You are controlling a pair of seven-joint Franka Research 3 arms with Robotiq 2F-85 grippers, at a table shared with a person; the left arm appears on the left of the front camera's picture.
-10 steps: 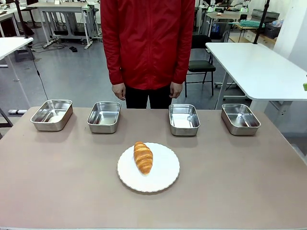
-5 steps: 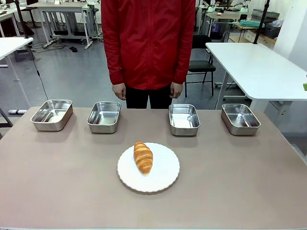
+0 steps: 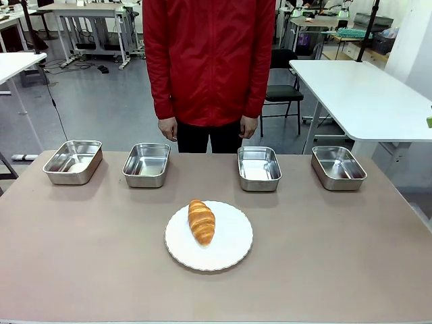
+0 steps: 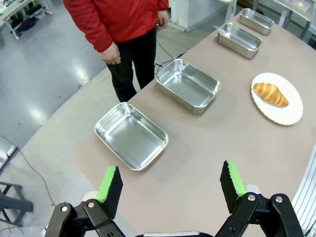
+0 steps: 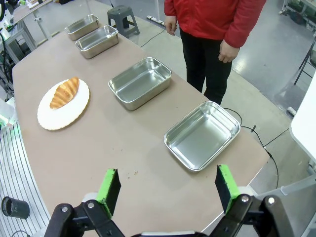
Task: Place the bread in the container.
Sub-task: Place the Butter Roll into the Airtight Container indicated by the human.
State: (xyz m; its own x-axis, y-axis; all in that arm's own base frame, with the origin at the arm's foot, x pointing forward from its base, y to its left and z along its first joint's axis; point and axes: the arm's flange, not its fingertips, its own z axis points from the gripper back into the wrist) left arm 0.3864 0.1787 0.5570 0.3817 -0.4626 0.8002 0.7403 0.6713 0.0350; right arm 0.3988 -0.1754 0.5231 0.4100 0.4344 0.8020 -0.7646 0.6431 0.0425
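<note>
Croissant point(image 3: 201, 222): lay on round white scallop-edged plate point(image 3: 233, 236), left of the plate's middle, lengthwise toward the far edge, both tapered ends inside the rim; golden-brown, ridged, nothing touching it but the plate. Sat with that plate near the middle of the brown table point(image 3: 337, 263), on the robot's side of a row of four shiny steel pans and well apart from each. Ranged along the far edge, left to right: far-left pan point(image 3: 67, 177), left-middle pan point(image 3: 144, 181), right-middle pan point(image 3: 259, 186), far-right pan point(image 3: 341, 183); all shallow, rectangular, round-cornered, flat on the table, empty, showing only reflections; widest gap between the two middle ones, plate nearer the robot than that gap. Stood behind the far edge, facing that gap: person point(image 3: 208, 61) in red jacket and dark trousers, sleeves hanging straight down, clear of the table. Left gripper point(image 4: 171, 180): hung high above the table's left end, looked down past the far-left pan, green pads spread wide, fingers released, nothing between them. Right gripper point(image 5: 167, 182): hung likewise above the right end, by the far-right pan, pads spread just as wide, fingers released, holding nothing. Seen from both wrists: croissant on its plate, beyond only the nearest pan and on the robot's side of the row.
</note>
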